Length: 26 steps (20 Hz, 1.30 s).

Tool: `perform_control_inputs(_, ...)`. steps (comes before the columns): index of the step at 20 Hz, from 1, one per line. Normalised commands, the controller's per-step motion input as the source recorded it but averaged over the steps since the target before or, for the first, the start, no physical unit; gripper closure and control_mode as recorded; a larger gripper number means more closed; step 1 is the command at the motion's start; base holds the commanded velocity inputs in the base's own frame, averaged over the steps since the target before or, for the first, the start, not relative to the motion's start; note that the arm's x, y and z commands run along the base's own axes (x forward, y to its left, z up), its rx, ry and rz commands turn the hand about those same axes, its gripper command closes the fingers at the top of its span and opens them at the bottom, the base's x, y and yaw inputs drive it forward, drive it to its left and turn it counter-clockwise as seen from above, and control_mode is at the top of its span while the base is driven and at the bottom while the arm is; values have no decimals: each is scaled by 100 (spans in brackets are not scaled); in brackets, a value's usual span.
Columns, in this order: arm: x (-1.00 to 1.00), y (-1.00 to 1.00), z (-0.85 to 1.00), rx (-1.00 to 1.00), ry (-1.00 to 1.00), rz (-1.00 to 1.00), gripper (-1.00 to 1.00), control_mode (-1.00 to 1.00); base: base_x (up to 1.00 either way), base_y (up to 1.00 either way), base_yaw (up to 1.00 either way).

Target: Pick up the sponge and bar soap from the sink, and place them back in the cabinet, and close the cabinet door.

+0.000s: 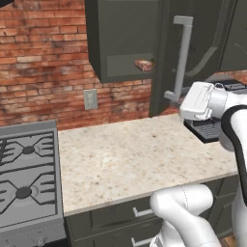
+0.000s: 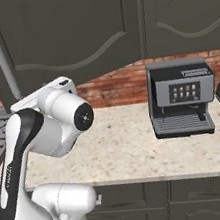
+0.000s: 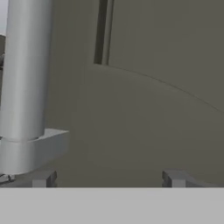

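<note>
The dark grey-green cabinet [image 1: 125, 38] stands open above the counter. An orange-brown bar soap [image 1: 143, 65] lies on its lower shelf near the right edge. The cabinet door [image 1: 166, 58] is swung out edge-on, its long silver handle [image 1: 182, 58] facing me. My white hand [image 1: 198, 99] hovers by the handle's lower end. In the hand view my gripper [image 3: 109, 179] is open and holds nothing, close against the door's arched panel [image 3: 144, 122], with the handle [image 3: 24, 78] just to the left. The sponge and the sink are out of view.
A speckled countertop [image 1: 135, 154] runs between a gas stove [image 1: 26, 178] and a coffee machine [image 2: 181, 97]. A wall outlet [image 1: 90, 99] sits on the brick wall. Drawers with short silver pulls [image 2: 147, 197] are below the counter.
</note>
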Motion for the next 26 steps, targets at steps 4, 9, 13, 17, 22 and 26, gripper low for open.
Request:
perform_control_inputs(4, 38, 13, 0, 0, -4, 0, -100, -100, 0, 0, 0)
perform_control_inputs(9, 38, 4, 0, 0, -4, -2, -100, -100, 0, 0, 0)
perform_control_inputs(13, 34, 0, 0, 0, -5, -5, -100, -100, 0, 0, 0)
perform_control_inputs(17, 32, 0, 0, 0, -6, -6, -100, -100, 0, 0, 0)
perform_control_inputs(22, 28, 0, 0, 0, -7, -6, -100, -100, 0, 0, 0)
perform_control_inputs(26, 24, 0, 0, 0, -7, -7, -100, -100, 0, 0, 0)
